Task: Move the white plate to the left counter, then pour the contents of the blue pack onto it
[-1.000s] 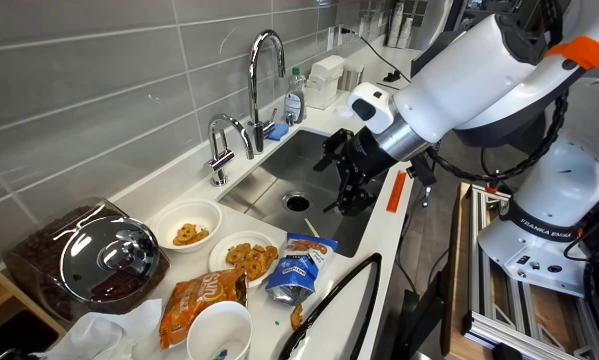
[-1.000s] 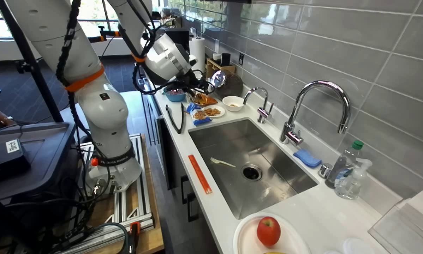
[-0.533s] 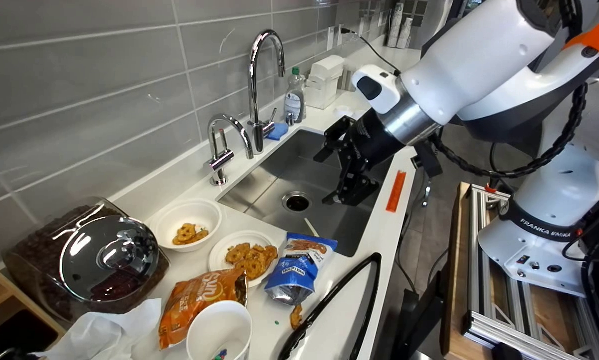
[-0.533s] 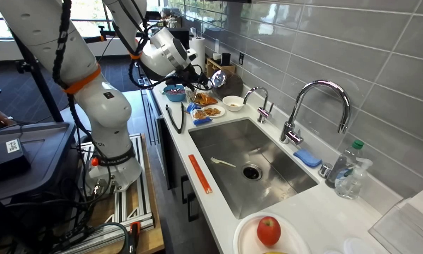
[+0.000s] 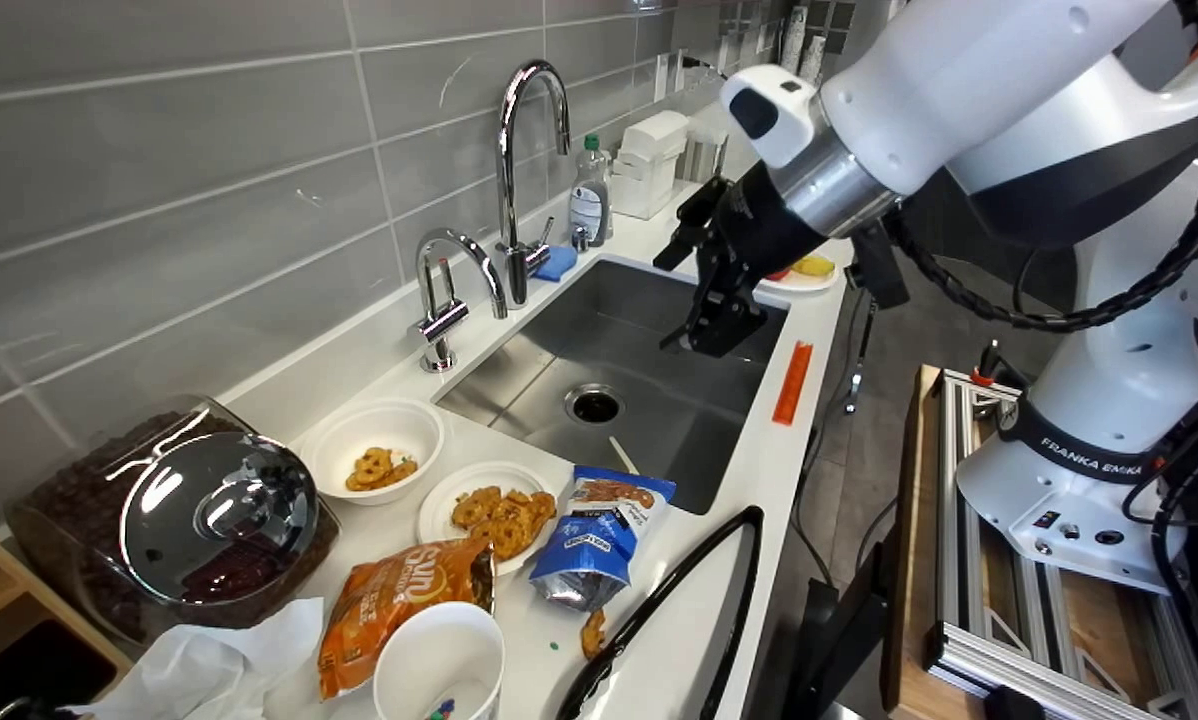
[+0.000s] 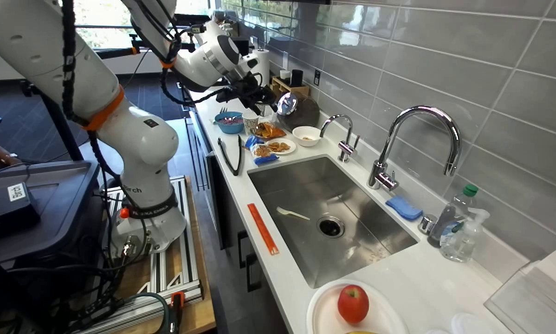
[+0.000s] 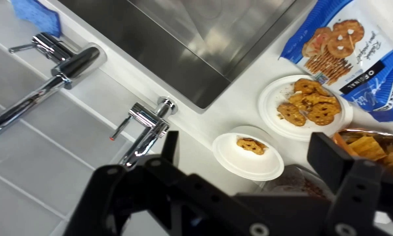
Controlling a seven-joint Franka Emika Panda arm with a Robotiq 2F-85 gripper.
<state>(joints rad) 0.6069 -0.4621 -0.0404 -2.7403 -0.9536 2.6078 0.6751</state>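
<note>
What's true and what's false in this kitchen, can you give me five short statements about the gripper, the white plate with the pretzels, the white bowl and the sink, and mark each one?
1. Pretzels lie on the white plate. True.
2. A pale utensil lies in the sink. True.
3. The white plate sits in the sink. False: it is on the counter, between the blue pack and the white bowl.
4. The gripper is open and holds nothing. True.
5. The white bowl is upside down. False: it stands upright, with pretzels inside.
</note>
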